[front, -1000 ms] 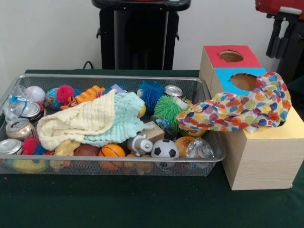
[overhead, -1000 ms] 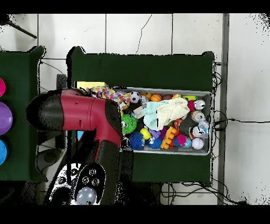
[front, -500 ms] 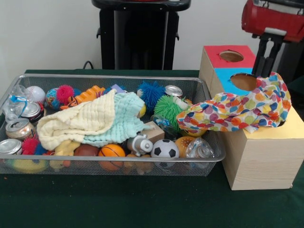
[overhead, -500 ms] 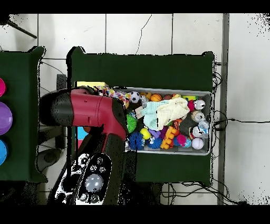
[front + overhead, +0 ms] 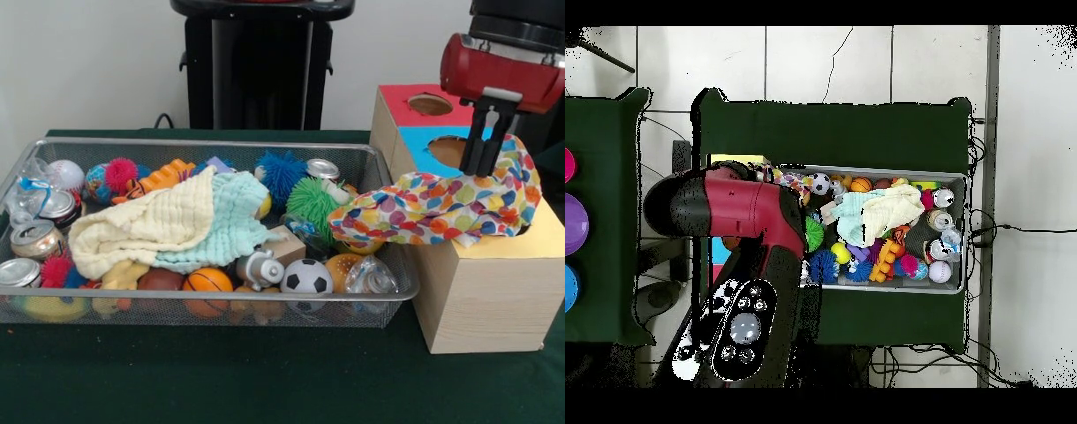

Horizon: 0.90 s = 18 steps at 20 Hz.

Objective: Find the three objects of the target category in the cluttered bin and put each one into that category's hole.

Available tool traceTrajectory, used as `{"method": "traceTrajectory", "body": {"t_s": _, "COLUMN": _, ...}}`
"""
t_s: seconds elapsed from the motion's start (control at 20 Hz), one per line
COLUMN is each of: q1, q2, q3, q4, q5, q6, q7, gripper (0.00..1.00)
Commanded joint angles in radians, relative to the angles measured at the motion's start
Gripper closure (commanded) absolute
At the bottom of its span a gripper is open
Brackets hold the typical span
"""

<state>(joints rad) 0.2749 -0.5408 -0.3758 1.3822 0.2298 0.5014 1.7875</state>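
A polka-dot cloth (image 5: 441,208) is draped over the yellow top (image 5: 534,238) of the pale wooden box and hangs across the right corner of the wire mesh bin (image 5: 203,311). It covers the yellow top's hole. My gripper (image 5: 479,170) hangs from the red arm head and its tips touch the cloth's upper edge, just behind the yellow top. In the overhead view the red arm (image 5: 735,210) covers the boxes; a strip of the cloth (image 5: 787,180) and the bin (image 5: 961,235) show beside it. No other dotted cloth shows.
The blue-topped box (image 5: 419,141) and the red-topped box (image 5: 402,102) stand behind the yellow one. The bin holds a cream and mint cloth (image 5: 177,225), a soccer ball (image 5: 306,276), spiky balls, cans and other toys. The black pedestal (image 5: 256,62) stands behind the bin.
My gripper has come in from the upper right and dropped down onto the back edge of the polka-dot cloth. The cloth and the bin's contents have not moved.
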Motion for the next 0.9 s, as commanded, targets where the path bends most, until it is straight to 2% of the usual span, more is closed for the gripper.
{"method": "traceTrajectory", "body": {"t_s": 0.05, "q1": -0.002, "q2": 0.043, "q3": 0.100, "q4": 0.085, "q5": 0.021, "q6": -0.002, "q7": 0.204, "gripper": 1.00}}
{"method": "traceTrajectory", "body": {"t_s": 0.4, "q1": 0.001, "q2": 0.069, "q3": 0.106, "q4": 0.071, "q5": 0.023, "q6": 0.034, "q7": 0.196, "gripper": 1.00}}
{"method": "traceTrajectory", "body": {"t_s": 0.55, "q1": -0.014, "q2": 0.074, "q3": 0.135, "q4": 0.078, "q5": 0.028, "q6": 0.066, "q7": 0.171, "gripper": 1.00}}
{"method": "traceTrajectory", "body": {"t_s": 0.9, "q1": -0.015, "q2": 0.099, "q3": 0.150, "q4": 0.083, "q5": 0.027, "q6": 0.025, "q7": 0.178, "gripper": 1.00}}
